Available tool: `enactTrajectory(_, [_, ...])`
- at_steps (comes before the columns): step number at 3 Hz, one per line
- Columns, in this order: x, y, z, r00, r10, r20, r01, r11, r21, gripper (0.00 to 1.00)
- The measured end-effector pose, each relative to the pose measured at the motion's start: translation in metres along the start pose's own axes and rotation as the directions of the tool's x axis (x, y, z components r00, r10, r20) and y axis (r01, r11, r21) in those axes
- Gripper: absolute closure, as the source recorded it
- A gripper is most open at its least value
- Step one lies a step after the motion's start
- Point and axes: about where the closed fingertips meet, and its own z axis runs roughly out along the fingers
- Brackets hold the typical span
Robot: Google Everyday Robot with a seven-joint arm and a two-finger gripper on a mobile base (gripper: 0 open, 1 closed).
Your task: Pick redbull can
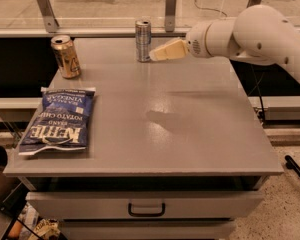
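Grey and flat, the table top (pixel 200 139) sits over a pale drawer with a dark handle (pixel 146 204), with speckled flooring (pixel 290 214) at the lower right and a metal rail with upright posts (pixel 170 9) behind. The slim silver and blue redbull can (pixel 143 40) stands upright at the far edge. The robot's cream wedge-shaped gripper (pixel 157 55) hovers just right of it; whether it is spread or closed cannot be told. A wider gold can (pixel 65 57) and a blue potato chip bag (pixel 57 120) lie left.
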Motion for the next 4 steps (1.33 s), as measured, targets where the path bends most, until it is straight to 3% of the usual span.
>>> enactTrajectory(2, [0.006,-0.016,0.057,0.997,0.067,0.039,-0.065,0.9970,-0.041,0.00])
enactTrajectory(4, [-0.006,-0.008,0.103,0.988,0.089,0.124,-0.075,0.9904,-0.116,0.00])
